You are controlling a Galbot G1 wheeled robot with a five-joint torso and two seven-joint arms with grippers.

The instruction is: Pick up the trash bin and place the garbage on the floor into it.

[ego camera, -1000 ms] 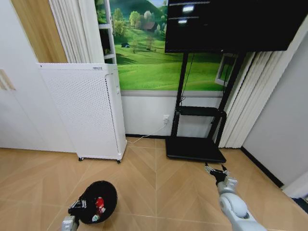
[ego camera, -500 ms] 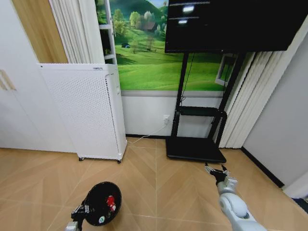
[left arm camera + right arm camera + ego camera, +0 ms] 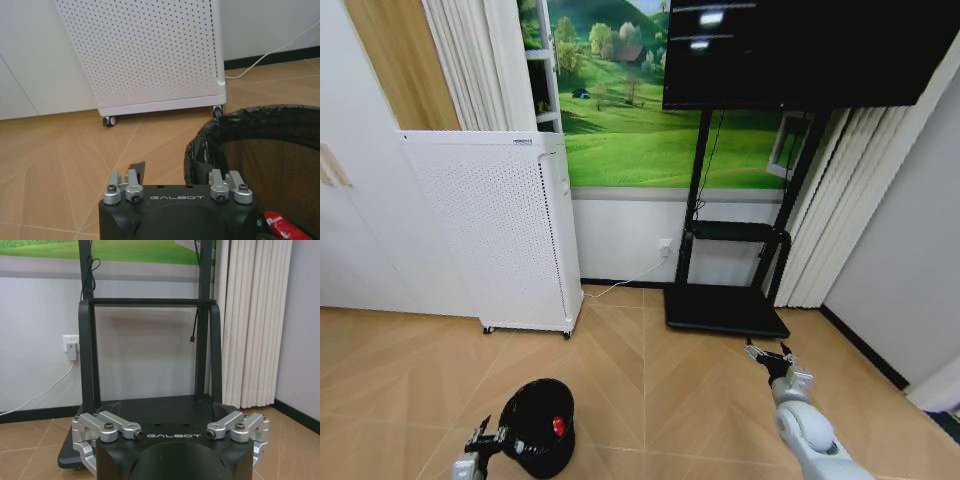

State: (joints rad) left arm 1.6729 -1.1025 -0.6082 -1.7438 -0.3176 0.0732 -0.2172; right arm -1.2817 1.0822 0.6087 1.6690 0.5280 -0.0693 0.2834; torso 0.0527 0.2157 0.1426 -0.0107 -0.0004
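We can read only one word — "GALBOT", in pale capital letters. It stands on the black housing of the left gripper (image 3: 170, 172), just behind its fingers, and the same word stands on the black housing of the right gripper (image 3: 170, 415). On the top edge of the white perforated appliance (image 3: 495, 235) there is a small dark marking — too small for us to read.
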